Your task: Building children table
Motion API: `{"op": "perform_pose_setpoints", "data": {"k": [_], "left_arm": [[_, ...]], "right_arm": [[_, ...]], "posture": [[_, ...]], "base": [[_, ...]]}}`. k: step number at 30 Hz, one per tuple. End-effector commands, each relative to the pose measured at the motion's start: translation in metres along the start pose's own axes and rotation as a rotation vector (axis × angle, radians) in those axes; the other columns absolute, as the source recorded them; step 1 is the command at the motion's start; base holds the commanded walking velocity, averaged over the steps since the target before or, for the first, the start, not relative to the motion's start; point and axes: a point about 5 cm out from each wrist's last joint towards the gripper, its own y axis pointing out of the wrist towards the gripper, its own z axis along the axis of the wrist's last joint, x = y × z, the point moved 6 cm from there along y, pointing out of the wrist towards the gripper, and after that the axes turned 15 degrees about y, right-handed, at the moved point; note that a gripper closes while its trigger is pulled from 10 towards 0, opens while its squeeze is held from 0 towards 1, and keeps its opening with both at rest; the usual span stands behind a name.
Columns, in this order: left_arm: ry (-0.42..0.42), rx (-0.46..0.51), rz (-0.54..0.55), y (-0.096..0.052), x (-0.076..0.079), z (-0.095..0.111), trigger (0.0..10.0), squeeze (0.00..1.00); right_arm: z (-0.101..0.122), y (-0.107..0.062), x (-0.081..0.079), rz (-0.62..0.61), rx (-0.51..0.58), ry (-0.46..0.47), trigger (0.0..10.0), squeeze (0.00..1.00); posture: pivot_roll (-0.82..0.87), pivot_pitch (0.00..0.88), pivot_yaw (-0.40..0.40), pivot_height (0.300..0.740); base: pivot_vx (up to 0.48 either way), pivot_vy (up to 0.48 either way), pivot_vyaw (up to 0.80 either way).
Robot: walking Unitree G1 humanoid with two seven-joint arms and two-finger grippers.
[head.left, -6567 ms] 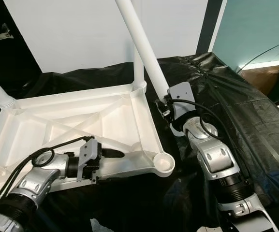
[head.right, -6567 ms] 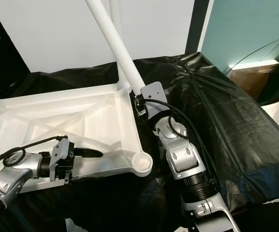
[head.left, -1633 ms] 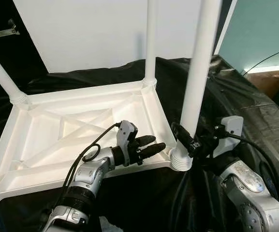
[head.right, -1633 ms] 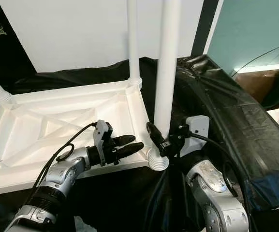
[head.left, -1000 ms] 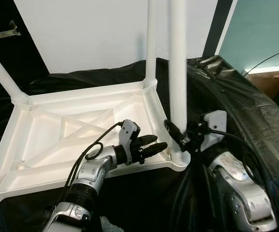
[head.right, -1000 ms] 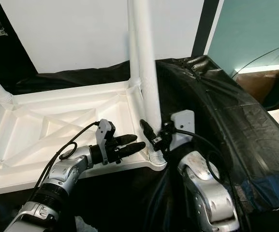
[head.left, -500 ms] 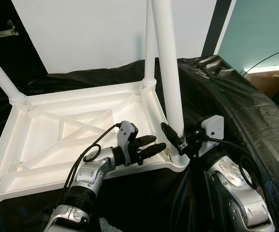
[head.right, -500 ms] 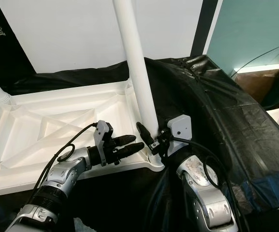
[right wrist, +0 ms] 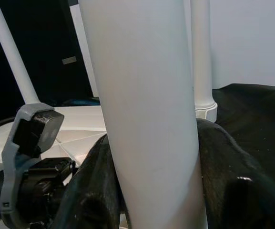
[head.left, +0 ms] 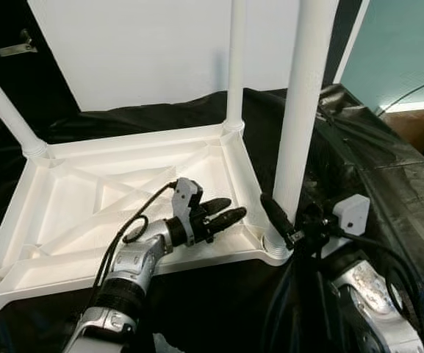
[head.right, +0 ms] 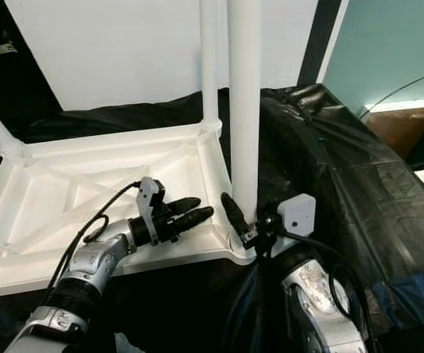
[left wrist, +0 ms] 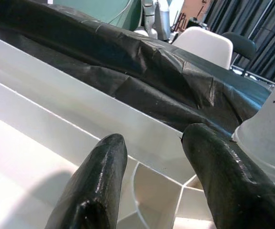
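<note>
White plastic leg (head.left: 300, 118) stands upright in the near right corner socket of the upturned tabletop (head.left: 72, 198), and the right gripper (right wrist: 151, 191) is clamped around it low down. Left gripper (head.left: 219, 213) hovers empty, fingers parted, just beside that corner. No readable writing anywhere.

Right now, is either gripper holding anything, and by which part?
The right gripper clamps the white table leg near its lower end, just above the corner socket. The left gripper is open over the tabletop frame, holding nothing.
</note>
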Motion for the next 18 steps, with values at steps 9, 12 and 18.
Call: {"op": "perform_pose_setpoints", "data": {"k": [9, 12, 18], "left_arm": [[-0.004, 0.049, 0.046, 0.001, -0.009, 0.008, 10.0, 0.0], [-0.019, 0.091, 0.072, 0.001, -0.014, 0.016, 10.0, 0.0], [-0.073, 0.223, 0.096, 0.0, -0.022, 0.042, 10.0, 0.0]], "right_arm": [[-0.041, -0.017, 0.014, -0.052, -0.178, 0.028, 10.0, 0.0], [-0.045, -0.017, 0.019, -0.081, -0.2, 0.022, 10.0, 0.0], [-0.051, -0.016, 0.028, -0.132, -0.214, 0.005, 10.0, 0.0]], "posture": [[-0.18, 0.036, 0.041, 0.74], [-0.18, 0.037, 0.042, 0.74], [-0.18, 0.037, 0.044, 0.74]], "base": [[0.0, 0.0, 0.0], [0.0, 0.0, 0.0], [0.0, 0.0, 0.0]]}}
